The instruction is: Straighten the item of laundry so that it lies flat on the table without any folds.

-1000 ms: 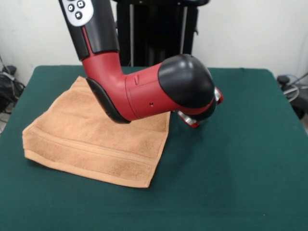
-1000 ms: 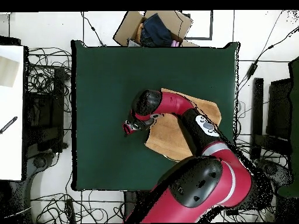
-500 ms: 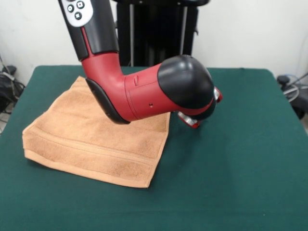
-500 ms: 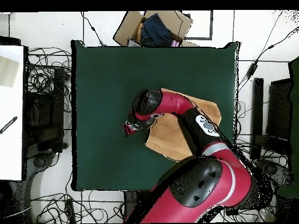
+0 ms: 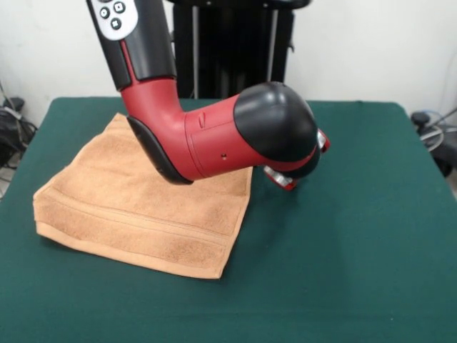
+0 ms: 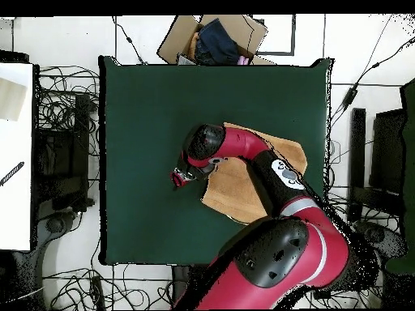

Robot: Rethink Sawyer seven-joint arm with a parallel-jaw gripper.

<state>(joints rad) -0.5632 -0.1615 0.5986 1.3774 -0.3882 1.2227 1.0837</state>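
Cardboard box (image 6: 212,38) holds dark cloth (image 6: 217,40); towel (image 5: 136,207) on table (image 5: 357,236); jaws' state unclear.

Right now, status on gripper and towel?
Gripper low beside the towel's edge, state unreadable. Towel on the table, still folded double. Nothing in the way.

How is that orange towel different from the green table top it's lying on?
The towel is light orange-tan with a looped, fluffy look and band stripes near its front hem; the table is dark green and plain. The towel is small and covers only one part of the table, which is far bigger. The towel sits askew, its edges at an angle to the table's edges. Both are roughly rectangular with a soft, matte surface.
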